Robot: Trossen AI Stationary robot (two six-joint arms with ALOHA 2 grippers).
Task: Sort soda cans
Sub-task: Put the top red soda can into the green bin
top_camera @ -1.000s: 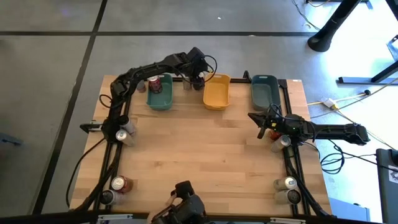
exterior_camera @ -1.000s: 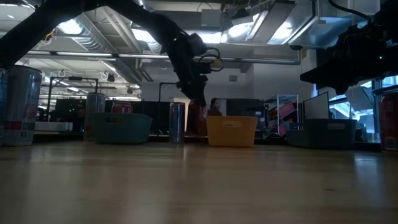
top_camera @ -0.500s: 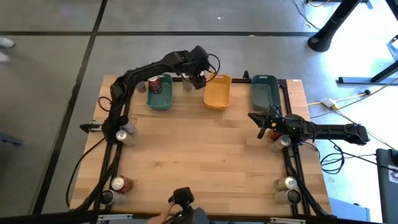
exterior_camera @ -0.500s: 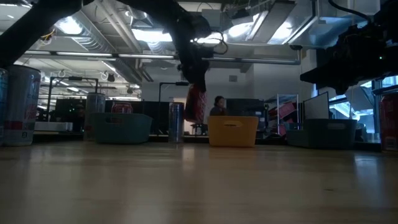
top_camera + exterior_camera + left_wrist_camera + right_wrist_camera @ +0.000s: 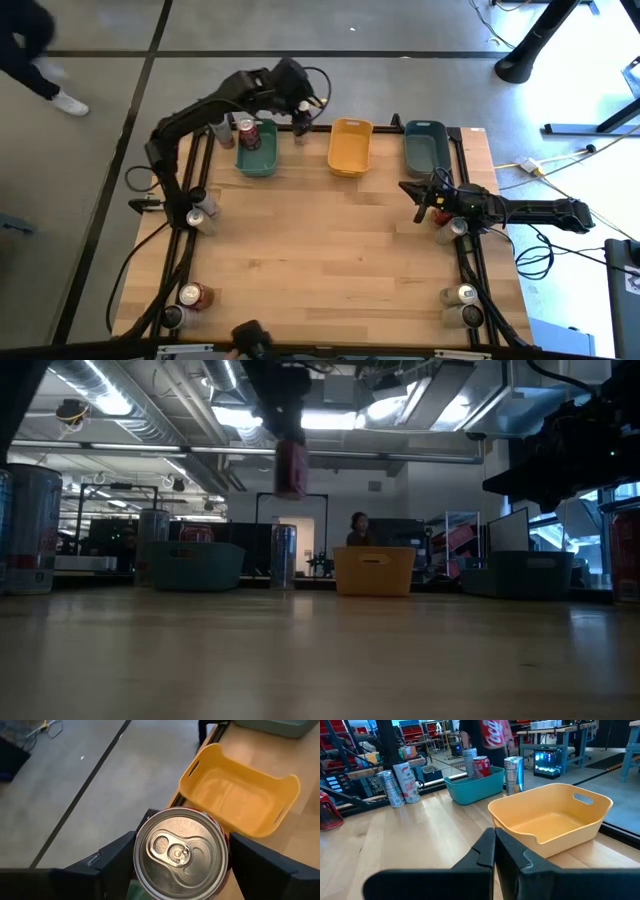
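My left gripper (image 5: 298,108) is shut on a red soda can (image 5: 290,468), high above the table's far edge between the teal tray (image 5: 256,152) and the yellow tray (image 5: 349,146). The can's silver top (image 5: 180,852) fills the left wrist view. A red can (image 5: 251,138) sits in the teal tray. A silver can (image 5: 300,133) stands on its base between the two trays. My right gripper (image 5: 420,200) waits shut at the table's right side, holding nothing; its fingers (image 5: 495,847) are together. My left gripper pinches the red can between its two fingers (image 5: 117,862), one on each opposite side of the wall (image 5: 226,851) just below the top rim. The fingers slant down from the far left. The can hangs upright, top up, lifted clear of the table.
A grey-blue tray (image 5: 425,145) stands at the far right. Loose cans stand at the left edge (image 5: 200,215), near left corner (image 5: 190,295), right edge (image 5: 455,228) and near right corner (image 5: 462,296). A person (image 5: 30,45) walks on the floor beyond the table.
My left gripper has risen steeply with the red can and swung toward the table's left, from beside the yellow tray to near the teal tray. The can, earlier low by the table at the far edge, now hangs well clear of it.
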